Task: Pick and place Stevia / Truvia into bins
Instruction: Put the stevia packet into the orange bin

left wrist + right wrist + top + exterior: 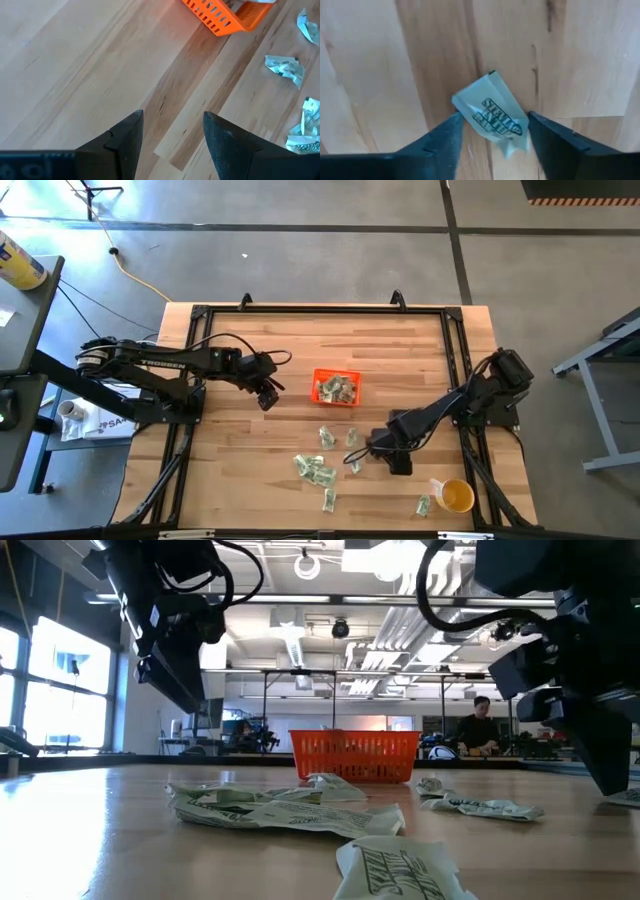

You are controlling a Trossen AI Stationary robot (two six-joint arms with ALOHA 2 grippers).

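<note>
Right gripper point(492, 132) is down low over the table point(250, 470), fingers spread, with one packet point(492, 115) sitting right between them, not pinched. That packet lies flat on the wood with its long axis slanted across the gap between the fingers, one short end up and away from the gripper, the other nearer the fingers; its print faces up.

From above, the right gripper point(372, 446) sits in front of the bin point(336, 386) and toward the right, at the edge of the loose packets point(316, 471). Those lie scattered in front of the bin, crumpled and pointing every which way. One stray packet point(423, 505) lies just beside the yellow mug point(455, 496) near the front right corner. The bin already has several packets inside, piled at mixed angles.

Left gripper point(266, 393) hangs above bare wood to the left of the bin, near but apart. In its wrist view, the left fingers point(125, 142) are spread with nothing between them, and the bin point(227, 17) and a few packets point(285, 67) show beyond.

Table height: crumpled packets point(270, 808) fill the foreground in front of the bin point(355, 755), and a person point(478, 730) sits far back in the room.
</note>
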